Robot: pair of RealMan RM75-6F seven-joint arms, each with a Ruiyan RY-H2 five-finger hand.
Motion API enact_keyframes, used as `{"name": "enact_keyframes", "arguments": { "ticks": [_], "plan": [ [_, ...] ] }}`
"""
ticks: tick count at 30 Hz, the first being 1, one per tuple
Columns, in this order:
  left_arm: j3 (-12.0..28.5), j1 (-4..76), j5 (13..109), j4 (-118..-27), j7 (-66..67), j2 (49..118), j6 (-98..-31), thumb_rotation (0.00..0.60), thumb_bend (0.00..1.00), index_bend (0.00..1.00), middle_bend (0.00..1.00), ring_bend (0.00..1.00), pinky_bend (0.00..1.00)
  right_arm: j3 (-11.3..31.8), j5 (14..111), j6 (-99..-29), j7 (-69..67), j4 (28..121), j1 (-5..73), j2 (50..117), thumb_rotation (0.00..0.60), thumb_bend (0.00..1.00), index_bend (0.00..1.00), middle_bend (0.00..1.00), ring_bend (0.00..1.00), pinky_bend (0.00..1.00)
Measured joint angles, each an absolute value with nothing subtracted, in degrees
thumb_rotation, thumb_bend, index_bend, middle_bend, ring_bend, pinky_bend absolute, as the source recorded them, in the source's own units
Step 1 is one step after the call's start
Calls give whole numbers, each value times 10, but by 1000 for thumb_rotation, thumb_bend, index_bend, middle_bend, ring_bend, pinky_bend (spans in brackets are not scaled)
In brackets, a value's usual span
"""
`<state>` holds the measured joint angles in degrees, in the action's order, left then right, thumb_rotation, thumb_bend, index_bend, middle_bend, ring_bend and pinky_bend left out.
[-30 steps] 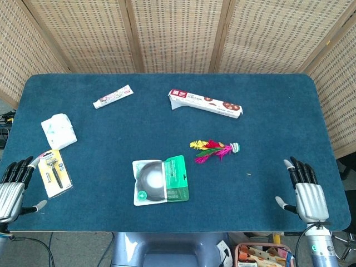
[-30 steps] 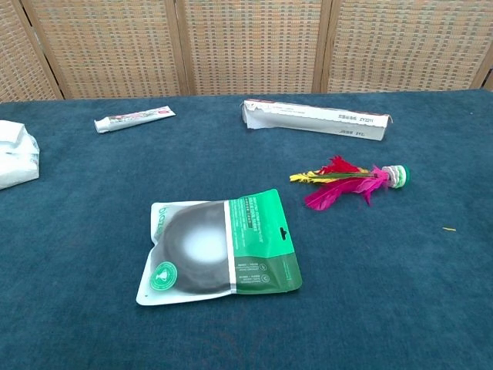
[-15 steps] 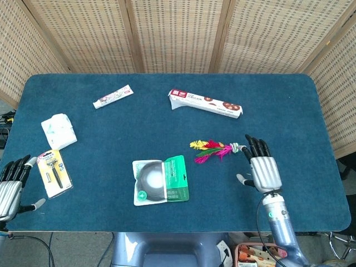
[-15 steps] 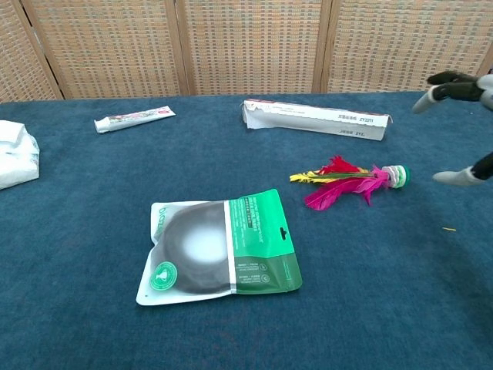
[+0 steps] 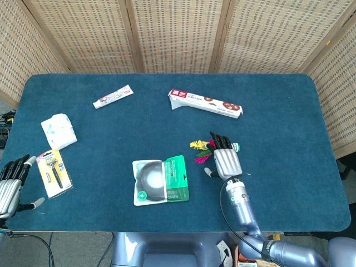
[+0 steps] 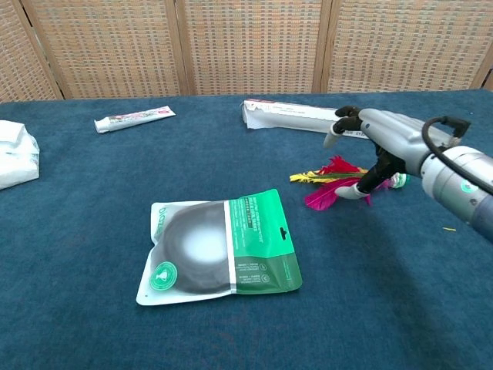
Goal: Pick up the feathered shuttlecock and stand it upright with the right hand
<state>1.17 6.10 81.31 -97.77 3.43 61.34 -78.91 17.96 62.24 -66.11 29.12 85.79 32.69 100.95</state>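
Note:
The feathered shuttlecock (image 5: 201,147) (image 6: 327,182) lies flat on the blue table, its pink, red and yellow feathers pointing left and its white-and-green base to the right. My right hand (image 5: 224,160) (image 6: 379,139) hovers over its base end, palm down, fingers spread, holding nothing. In the head view the hand leaves most of the base in view but covers the right part of the feathers. My left hand (image 5: 10,186) rests open at the table's near left edge and does not show in the chest view.
A green-and-white packet (image 5: 161,179) (image 6: 219,247) lies left of the shuttlecock. A long box (image 5: 205,103) (image 6: 312,119) sits behind it. Further left are a toothpaste tube (image 5: 113,96) (image 6: 133,118), a white wad (image 5: 58,130) (image 6: 14,162) and a razor pack (image 5: 54,172).
My right hand has swept left from the table's right side, first beside the shuttlecock's base, now above it. The shuttlecock has not moved. The left hand stays put.

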Motion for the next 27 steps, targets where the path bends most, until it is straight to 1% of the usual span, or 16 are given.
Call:
{"name": "enact_keyframes", "arguments": {
  "ticks": [5, 11, 20, 24, 27],
  "plan": [
    [12, 63, 811, -975, 31, 614, -784, 600, 0, 0, 0, 0, 0, 192, 609, -657, 286, 811, 348, 1049, 600, 192, 305, 0, 0, 0],
    [12, 64, 808, -973, 28, 615, -780, 600, 0, 0, 0, 0, 0, 205, 599, -650, 269, 761, 369, 1079, 600, 196, 317, 8, 0, 0],
    [13, 66, 804, -971, 24, 615, -777, 600, 0, 0, 0, 0, 0, 217, 589, -637, 240, 695, 390, 1106, 600, 210, 383, 55, 0, 0],
    [13, 67, 802, -970, 24, 616, -775, 600, 0, 0, 0, 0, 0, 218, 588, -633, 230, 673, 396, 1113, 600, 210, 432, 106, 0, 0],
    [13, 67, 803, -970, 25, 616, -774, 600, 0, 0, 0, 0, 0, 219, 589, -633, 220, 659, 398, 1119, 600, 215, 435, 111, 0, 0]
  ]
}}
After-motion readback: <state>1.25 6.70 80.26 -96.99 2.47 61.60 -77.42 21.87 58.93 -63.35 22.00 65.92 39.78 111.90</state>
